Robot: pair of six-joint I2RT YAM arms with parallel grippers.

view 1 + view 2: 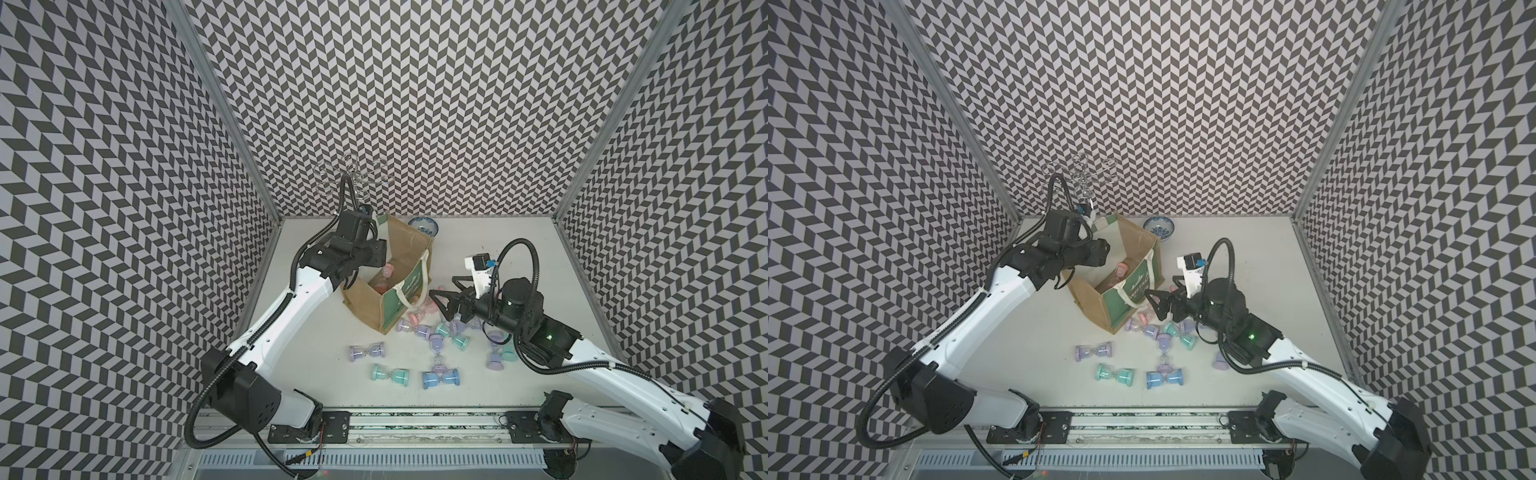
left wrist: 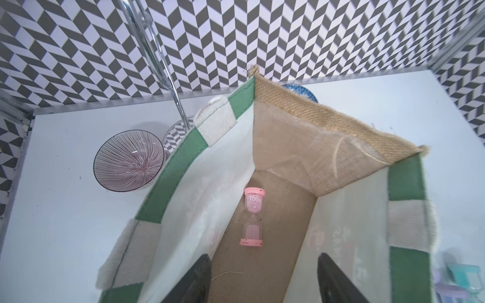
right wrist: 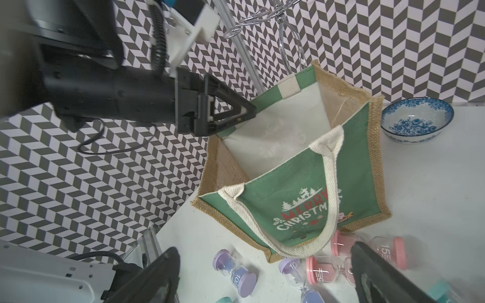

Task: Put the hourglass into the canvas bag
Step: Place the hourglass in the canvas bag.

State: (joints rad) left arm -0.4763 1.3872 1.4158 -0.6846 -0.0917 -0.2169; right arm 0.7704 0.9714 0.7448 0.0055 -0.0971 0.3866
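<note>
**Top views:** In both top views, the canvas bag point(image 1: 365, 309) point(image 1: 1092, 299) stands open on the white table point(image 1: 519, 249) point(image 1: 1246, 249). A pink hourglass point(image 1: 387, 272) point(image 1: 1121, 270) lies inside it. The left gripper point(image 1: 380, 255) point(image 1: 1102, 251) hangs at the bag's rim, and the set of its jaws cannot be read from this angle. The right gripper point(image 1: 438, 305) point(image 1: 1154, 305) hovers just beside the bag's green front, jaws apart and empty. Loose hourglasses point(image 1: 390, 374) point(image 1: 1115, 374) lie scattered in front of the bag. A blue bowl point(image 1: 424, 227) point(image 1: 1158, 228) sits just behind it.

**Left wrist view:** The camera looks down into the bag point(image 2: 170, 168), past its green rim and white lining. The pink hourglass point(image 2: 252, 216) lies on the bag's burlap floor, clear of the left gripper point(image 2: 263, 255). The gripper's jaws stand wide apart inside the bag's mouth with nothing between them. A striped bowl point(image 2: 128, 160) rests on the table just outside one green-edged wall of the bag. The blue bowl point(image 2: 300, 89) peeks over the bag's burlap end.

**Right wrist view:** The bag's green panel point(image 3: 288, 210) reads "MERRY CHRISTMAS", and a cream handle point(image 3: 328, 199) droops across it. The left gripper point(image 3: 244, 112) reaches to the bag's rim. The right gripper point(image 3: 265, 246) holds its jaws apart, gripping nothing. Pink and purple loose hourglasses point(image 3: 322, 270) lie by the bag's base. The blue bowl point(image 3: 417, 120) stands near the bag's side.
</note>
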